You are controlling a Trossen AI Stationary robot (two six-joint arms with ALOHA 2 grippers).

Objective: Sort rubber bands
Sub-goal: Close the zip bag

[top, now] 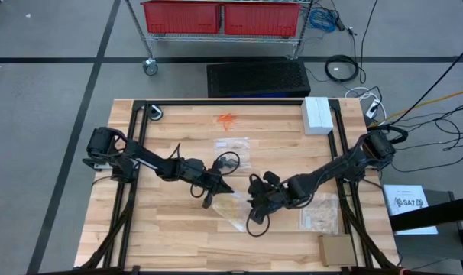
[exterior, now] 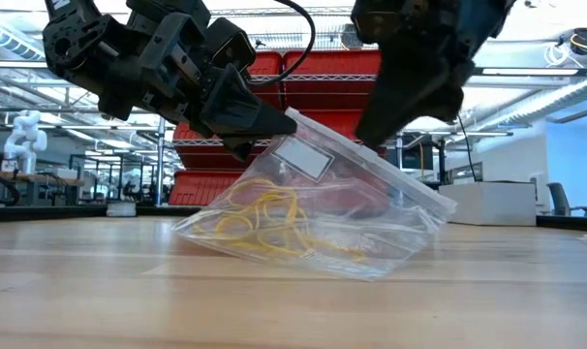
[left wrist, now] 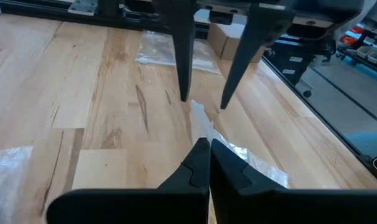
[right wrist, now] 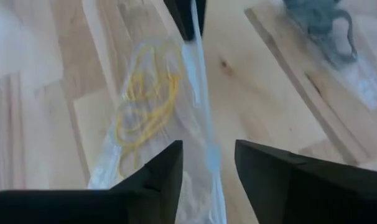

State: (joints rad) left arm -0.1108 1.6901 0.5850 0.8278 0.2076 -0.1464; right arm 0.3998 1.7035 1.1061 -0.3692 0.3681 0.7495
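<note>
Yellow rubber bands (exterior: 260, 221) inside clear bag (exterior: 371, 218), propped on worktop (exterior: 293, 301) centre. Left end effector (exterior: 274, 124) pinching bag's top edge; right end effector (right wrist: 207, 165) spread astride that strip. Probably light, floppy, slippery; best pinched along the stiffer top strip.

- My left arm reaches in from the table's left edge toward the middle, wrist tilted down. My left gripper (top: 224, 184) is pinched fully closed, fingertips together.
- My right arm comes in from the right side, angled to meet it. My right gripper (right wrist: 207, 165) has its fingers parted, tips pointing down.
</note>
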